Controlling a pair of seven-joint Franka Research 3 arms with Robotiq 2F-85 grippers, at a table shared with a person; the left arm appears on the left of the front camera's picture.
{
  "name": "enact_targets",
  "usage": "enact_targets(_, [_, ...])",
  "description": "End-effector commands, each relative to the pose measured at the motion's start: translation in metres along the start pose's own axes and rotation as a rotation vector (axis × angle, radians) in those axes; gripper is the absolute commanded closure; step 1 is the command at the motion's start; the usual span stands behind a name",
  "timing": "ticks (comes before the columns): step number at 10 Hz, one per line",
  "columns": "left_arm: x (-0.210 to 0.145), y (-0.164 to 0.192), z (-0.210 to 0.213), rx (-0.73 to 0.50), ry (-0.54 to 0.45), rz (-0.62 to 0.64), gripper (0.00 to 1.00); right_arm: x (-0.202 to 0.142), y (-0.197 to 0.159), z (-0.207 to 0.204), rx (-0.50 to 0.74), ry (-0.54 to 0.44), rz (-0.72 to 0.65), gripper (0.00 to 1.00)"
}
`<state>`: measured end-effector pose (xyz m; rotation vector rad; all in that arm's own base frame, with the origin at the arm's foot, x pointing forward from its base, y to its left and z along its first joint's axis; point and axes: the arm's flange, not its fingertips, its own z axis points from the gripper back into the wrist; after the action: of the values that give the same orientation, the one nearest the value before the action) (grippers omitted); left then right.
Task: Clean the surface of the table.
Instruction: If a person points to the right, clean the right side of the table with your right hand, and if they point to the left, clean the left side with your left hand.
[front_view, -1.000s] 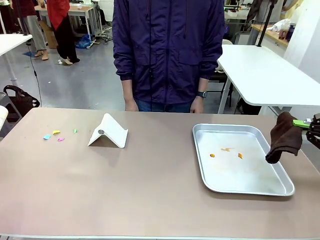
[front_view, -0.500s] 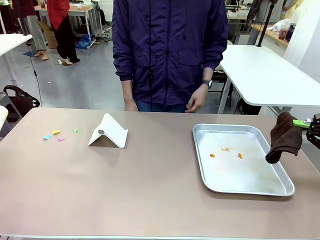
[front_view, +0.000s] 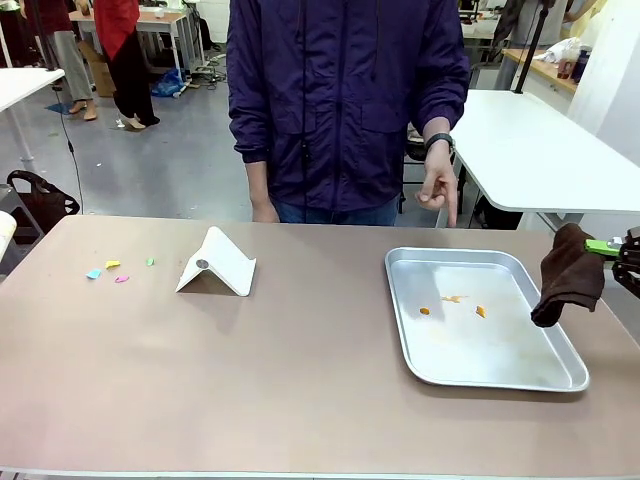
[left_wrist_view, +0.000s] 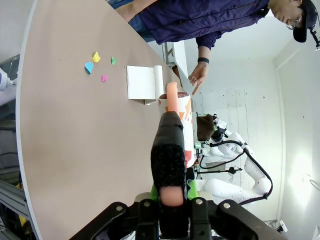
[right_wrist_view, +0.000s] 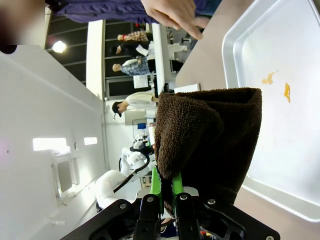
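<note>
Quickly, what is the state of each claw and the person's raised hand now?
Left claw: closed on a black-handled tool.
Right claw: closed on a brown cloth.
Person's hand: empty, one finger pointing down.

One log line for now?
left gripper: shut on tool | right gripper: shut on cloth, by tray | hand: pointing down | scraps: on table

Matte table (front_view: 250, 380), shiny metal tray (front_view: 500, 350), terry cloth (front_view: 568, 285), foam-covered handle (left_wrist_view: 168, 160).

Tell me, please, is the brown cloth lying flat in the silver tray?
No, the brown cloth hangs from the right hand by the silver tray's edge.
</note>
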<state>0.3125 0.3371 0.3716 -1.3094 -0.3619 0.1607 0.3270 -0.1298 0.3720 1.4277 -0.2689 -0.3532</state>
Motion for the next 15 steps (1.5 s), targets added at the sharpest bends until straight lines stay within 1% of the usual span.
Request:
enact_targets(1, [-0.003,-0.002,-0.001,-0.002,0.006,-0.007,1.00,-0.002,0.003,0.001,0.014,0.006,0.005,1.00])
enact_targets(4, [-0.003,-0.002,-0.001,-0.002,0.006,-0.007,1.00,-0.002,0.003,0.001,0.014,0.006,0.005,1.00])
enact_targets(5, [-0.003,-0.002,-0.001,-0.002,0.006,-0.007,1.00,0.000,0.000,0.000,0.000,0.000,0.000,0.91])
enact_targets(6, [-0.003,-0.002,-0.001,-0.002,0.006,-0.007,1.00,0.002,0.009,-0.006,-0.086,0.026,0.083,0.91])
enact_targets(7, [-0.003,-0.002,-0.001,-0.002,0.006,-0.007,1.00,0.007,0.018,-0.013,-0.171,0.065,0.121,0.91])
enact_targets(8, [-0.003,-0.002,-0.001,-0.002,0.006,-0.007,1.00,0.015,0.026,-0.022,-0.326,0.093,0.142,0.91])
enact_targets(10, [-0.003,-0.002,-0.001,-0.002,0.006,-0.007,1.00,0.033,0.032,-0.037,-0.550,0.153,0.200,0.91])
enact_targets(11, [-0.003,-0.002,-0.001,-0.002,0.006,-0.007,1.00,0.041,0.033,-0.047,-0.661,0.161,0.232,0.91])
enact_targets(12, [-0.003,-0.002,-0.001,-0.002,0.006,-0.007,1.00,0.053,0.034,-0.059,-0.732,0.158,0.283,0.91])
enact_targets(13, [-0.003,-0.002,-0.001,-0.002,0.006,-0.007,1.00,0.062,0.032,-0.071,-0.807,0.140,0.298,0.91])
enact_targets(14, [-0.003,-0.002,-0.001,-0.002,0.006,-0.007,1.00,0.068,0.026,-0.084,-0.840,0.139,0.316,0.91])
enact_targets(15, [-0.003,-0.002,-0.001,-0.002,0.006,-0.007,1.00,0.072,0.019,-0.098,-0.884,0.100,0.331,0.91])
